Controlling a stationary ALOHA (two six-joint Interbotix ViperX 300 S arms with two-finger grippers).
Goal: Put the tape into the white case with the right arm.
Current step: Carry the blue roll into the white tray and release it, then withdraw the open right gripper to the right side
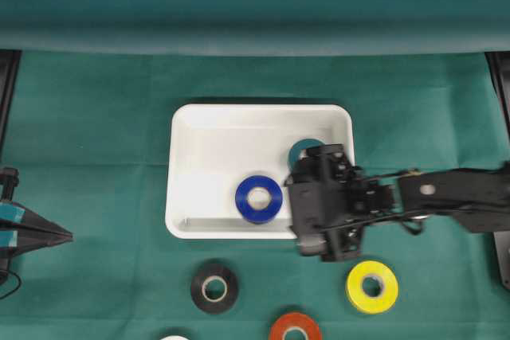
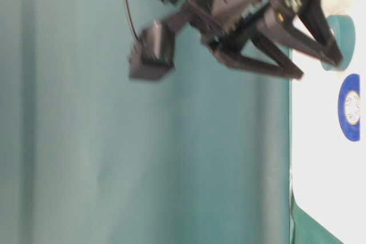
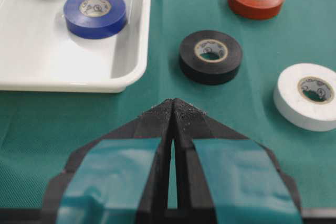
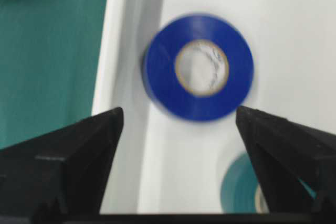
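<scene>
Tape rolls lay flat inside the white case (image 1: 199, 129): a blue tape roll (image 1: 259, 198) near its front wall and a teal tape roll (image 1: 303, 151) partly hidden under the right end effector (image 4: 178, 124), whose long black fingers stood apart with nothing between them, above the case's right part. Left end effector (image 3: 172, 109), fingers pressed together, sat at the left edge of the green-covered counter (image 1: 96, 117). Black (image 1: 214, 287), yellow (image 1: 372, 286), red (image 1: 295, 328) and white (image 3: 310, 95) rolls lay on the cloth outside the case.

place: robot lab bench | cue: green cloth (image 1: 96, 133) covering table, two robot arms
</scene>
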